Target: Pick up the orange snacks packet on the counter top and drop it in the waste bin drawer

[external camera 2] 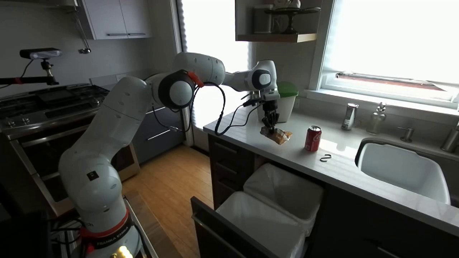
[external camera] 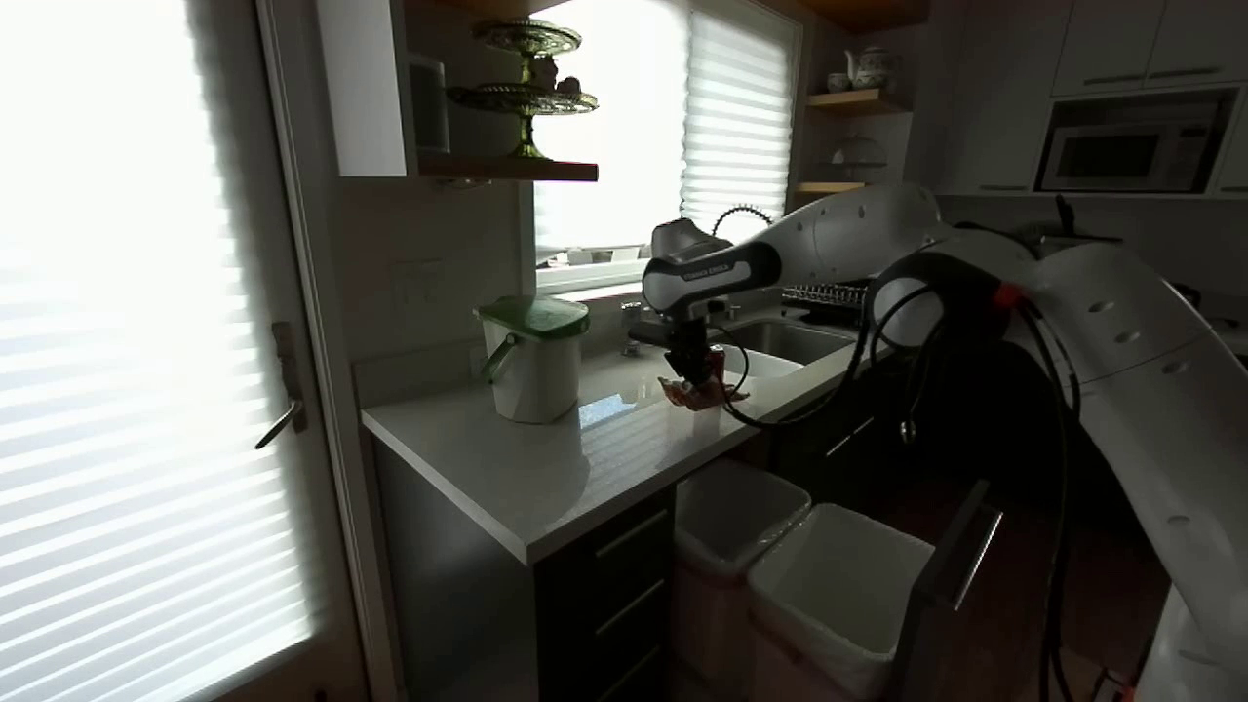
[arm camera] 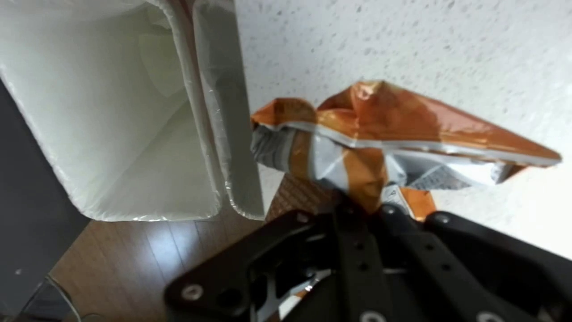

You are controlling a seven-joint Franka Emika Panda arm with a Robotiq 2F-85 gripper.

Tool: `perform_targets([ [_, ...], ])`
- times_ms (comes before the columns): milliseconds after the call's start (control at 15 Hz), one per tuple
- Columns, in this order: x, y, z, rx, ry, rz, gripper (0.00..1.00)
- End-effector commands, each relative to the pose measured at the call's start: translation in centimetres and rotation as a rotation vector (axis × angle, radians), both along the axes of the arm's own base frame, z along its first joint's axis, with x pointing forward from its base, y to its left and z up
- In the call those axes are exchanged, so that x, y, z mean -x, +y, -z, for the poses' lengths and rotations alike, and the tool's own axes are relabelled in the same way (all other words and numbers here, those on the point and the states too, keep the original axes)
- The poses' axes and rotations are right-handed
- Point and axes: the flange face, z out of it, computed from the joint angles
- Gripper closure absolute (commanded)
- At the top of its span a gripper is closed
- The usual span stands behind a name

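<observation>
The orange snacks packet is crumpled, orange and silver; it shows in both exterior views [external camera: 694, 396] [external camera 2: 279, 136] and large in the wrist view [arm camera: 397, 116]. My gripper [external camera: 698, 376] [external camera 2: 272, 128] [arm camera: 364, 209] points down with its fingers shut on the packet. The packet hangs over the counter top [external camera: 624, 458] [external camera 2: 247, 138] near its front edge; the exact gap below it is hard to tell. The waste bin drawer [external camera: 951, 561] [external camera 2: 224, 229] is pulled out below the counter edge. Its two lined bins [external camera: 838, 585] [external camera 2: 283, 186] [arm camera: 120, 112] stand open.
A red can [external camera 2: 313, 139] stands beside the packet, with a metal S-hook [external camera 2: 325, 158] near it. A white pail with green lid [external camera: 534, 366] stands farther back. A silver can [external camera 2: 350, 116], soap bottle [external camera 2: 376, 120] and sink [external camera 2: 401, 172] lie along the counter.
</observation>
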Motion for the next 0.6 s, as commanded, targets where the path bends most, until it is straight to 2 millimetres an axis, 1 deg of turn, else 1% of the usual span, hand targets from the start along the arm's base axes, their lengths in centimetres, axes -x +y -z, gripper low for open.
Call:
perform_targets([
  [0,4.8,-2.4,0.4,0.011,0.054,0.187,1.0],
  [200,7.9,-4.7,2.8,0.024,0.084,0.347,1.0],
  [333,10.3,-6.0,5.1,0.034,0.122,0.457,1.0],
  [533,14.3,-8.7,8.5,0.068,0.155,0.631,1.0],
])
